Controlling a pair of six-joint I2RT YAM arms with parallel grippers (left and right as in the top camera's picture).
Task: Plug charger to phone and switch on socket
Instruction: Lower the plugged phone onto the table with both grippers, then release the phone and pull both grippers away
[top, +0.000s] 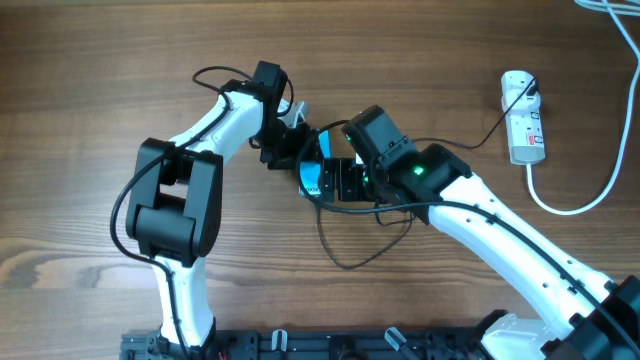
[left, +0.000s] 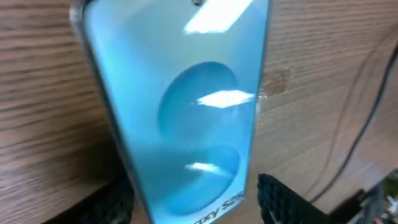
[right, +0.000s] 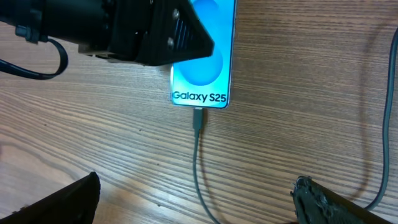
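Observation:
The phone lies on the wooden table with its teal screen up, and it also shows in the right wrist view with "Galaxy S25" at its near end. The charger has its plug tip in the phone's port, and its thin black cable loops over the table toward the socket at the far right. My left gripper straddles the phone, with its fingers opening at the phone's sides. My right gripper is wide open and empty, just behind the plug, with the cable running between its fingers.
A thick white cord curves from the socket along the table's right edge. A black plug sits in the socket's top end. The charger cable hangs slack in front of the phone.

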